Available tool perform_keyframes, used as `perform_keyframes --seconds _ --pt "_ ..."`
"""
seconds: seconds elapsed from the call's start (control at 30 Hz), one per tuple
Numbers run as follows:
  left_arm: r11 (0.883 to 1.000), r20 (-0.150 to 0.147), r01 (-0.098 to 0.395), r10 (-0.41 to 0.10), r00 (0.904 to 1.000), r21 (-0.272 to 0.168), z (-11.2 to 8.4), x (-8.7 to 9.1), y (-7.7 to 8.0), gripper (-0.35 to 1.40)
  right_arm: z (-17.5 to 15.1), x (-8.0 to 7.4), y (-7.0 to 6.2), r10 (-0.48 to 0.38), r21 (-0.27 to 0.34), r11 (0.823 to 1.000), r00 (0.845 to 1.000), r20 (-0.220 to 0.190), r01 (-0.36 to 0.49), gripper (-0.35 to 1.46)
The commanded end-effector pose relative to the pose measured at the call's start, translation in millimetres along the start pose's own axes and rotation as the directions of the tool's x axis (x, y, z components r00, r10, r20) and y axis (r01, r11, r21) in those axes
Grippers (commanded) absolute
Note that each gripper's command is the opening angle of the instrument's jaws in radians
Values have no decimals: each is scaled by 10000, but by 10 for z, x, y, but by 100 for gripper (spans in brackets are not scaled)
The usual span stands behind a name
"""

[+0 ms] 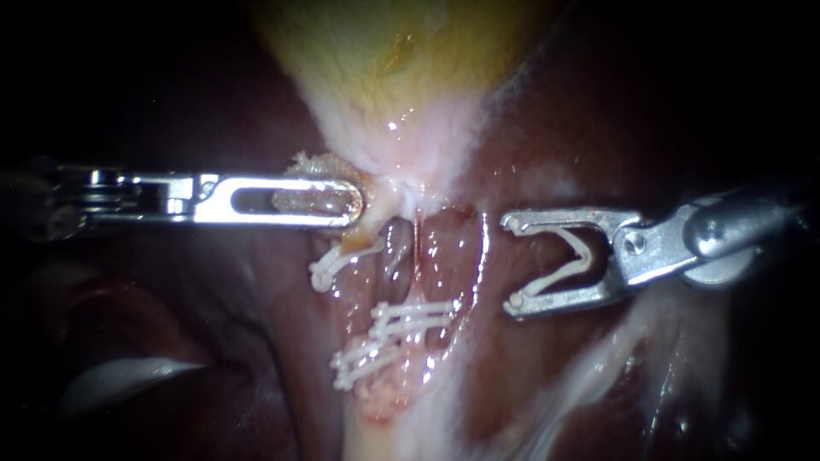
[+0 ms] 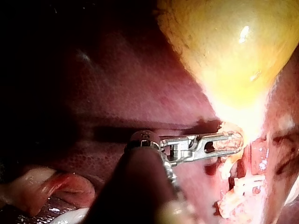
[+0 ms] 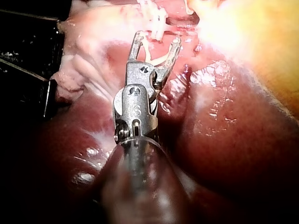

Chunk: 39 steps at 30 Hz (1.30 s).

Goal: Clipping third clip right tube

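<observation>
Far centre: a yellow, tapering gallbladder (image 1: pixel 384 51), narrowing toward the near side into pale frayed neck tissue (image 1: pixel 401 162). To either side, dark red glossy liver (image 1: pixel 564 128). From the left: the left instrument (image 1: pixel 346 201), bright metal with long slotted jaws. Jaws together, clamped on the pale frayed neck tissue, a scrap of it visible through the slot. Same grip confirmed in the left wrist view: left instrument (image 2: pixel 233 141) holding just near of the gallbladder (image 2: pixel 233 51). Immediately near of that grip, two glossy pink tubes side by side: left tube (image 1: pixel 395 252) and right tube (image 1: pixel 446 252). Beside the left tube, close under the left jaws, a short white clip (image 1: pixel 337 265). Further near, a middle pair of white clips (image 1: pixel 414 314) lying side by side across the tubes and a nearest pair of white clips (image 1: pixel 367 354) to their left; which tube each grips, not determinable. From the right: the right instrument (image 1: pixel 512 265), silver with two plain jaws standing wide apart, an open white V-shaped clip (image 1: pixel 583 256) seated between them and touching both. Jaw tips just right of the right tube, level with its far stretch, not touching it, not around it. Right wrist view: right instrument (image 3: pixel 156 39) carrying the open white V-shaped clip (image 3: pixel 159 59), tips directed at the clipped tubes, liver (image 3: pixel 224 140) beside and beneath the shaft.
</observation>
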Motion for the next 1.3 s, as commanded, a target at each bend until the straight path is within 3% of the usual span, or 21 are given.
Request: perform_keyframes --seconds 0.03,0.33,0.5,0.7,0.9,1.3 --pt "10000 3 0 0 10000 -3 0 0 0 -35 0 1 0 0 0 10000 10000 -2 0 50" --pt "10000 -32 44 -44 10000 11 -6 -5 -5 -35 0 1 -1 0 0 10000 10000 -2 0 50" --pt "9999 -50 89 -89 9999 -53 -26 -18 -17 -35 0 1 -1 0 0 10000 10000 -2 0 50" --pt "10000 208 55 -56 9998 42 -54 -32 -38 -35 0 1 -1 0 0 10000 10000 -2 0 50" --pt "10000 389 42 -44 9992 70 -79 -33 -51 -35 0 1 -1 1 -1 10000 10000 -2 -1 50" --pt "10000 521 53 -53 9986 -3 -80 -27 -54 -35 7 3 1 251 -45 9997 9997 4 -251 50"
